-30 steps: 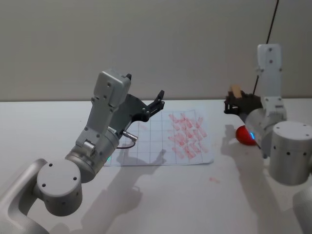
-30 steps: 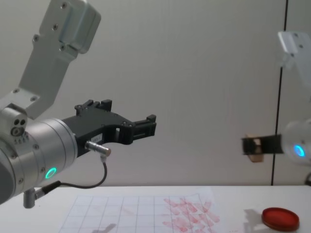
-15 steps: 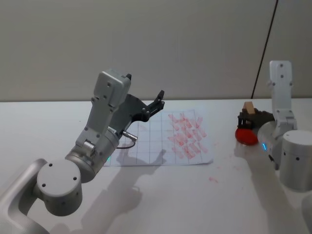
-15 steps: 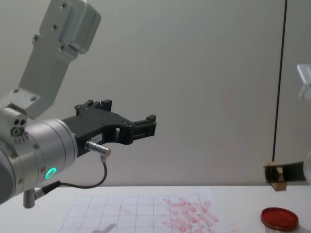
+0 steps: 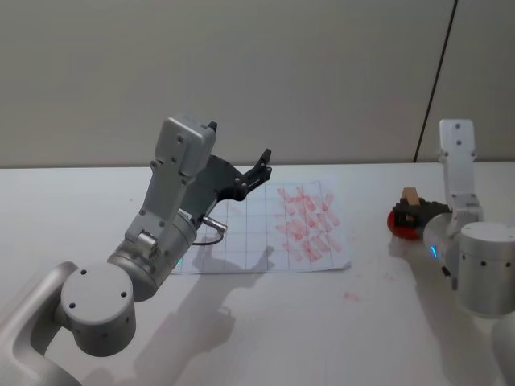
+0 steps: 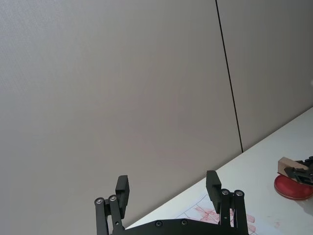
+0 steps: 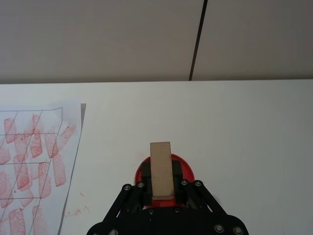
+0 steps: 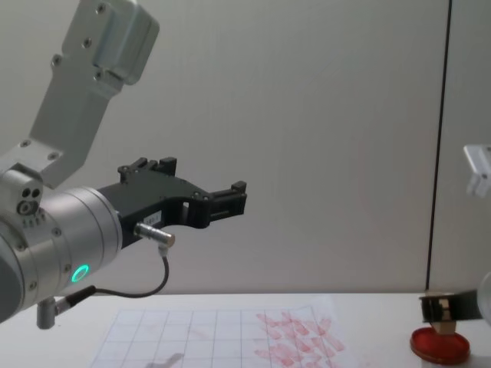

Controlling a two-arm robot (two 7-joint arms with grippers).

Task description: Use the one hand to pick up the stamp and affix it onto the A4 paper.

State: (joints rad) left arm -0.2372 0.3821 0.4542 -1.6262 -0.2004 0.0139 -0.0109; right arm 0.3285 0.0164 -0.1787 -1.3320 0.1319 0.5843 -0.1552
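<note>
While the stamp (image 7: 161, 169), a small pale wooden block with square-cut edges, stands upright in the black fingers of the right gripper (image 7: 161, 188), its lower end is pressed onto the flat, round red ink pad (image 5: 400, 225) on the right side of the white bench (image 5: 265, 322). A second ago the same gripper held the block well above the pad; half a second ago it hung just over it, and it has now come down to the disc. That descent suggests the stamp is being put back on the pad for release, with the carry to the sheet and the press itself already done.

Left of the pad, apart from it across bare bench, lies the A4 paper (image 5: 265, 229): a thin, flat white sheet ruled with a faint grey grid, its right half crowded with smudged red oblong prints. Small red marks stain the bench near its right edge.

Above the sheet's left side, the left gripper (image 6: 168, 188) hangs raised and has not moved over the past second, its dark fingers spread apart and holding nothing. A smooth grey wall with one dark vertical seam (image 7: 198, 39) closes the scene behind.
</note>
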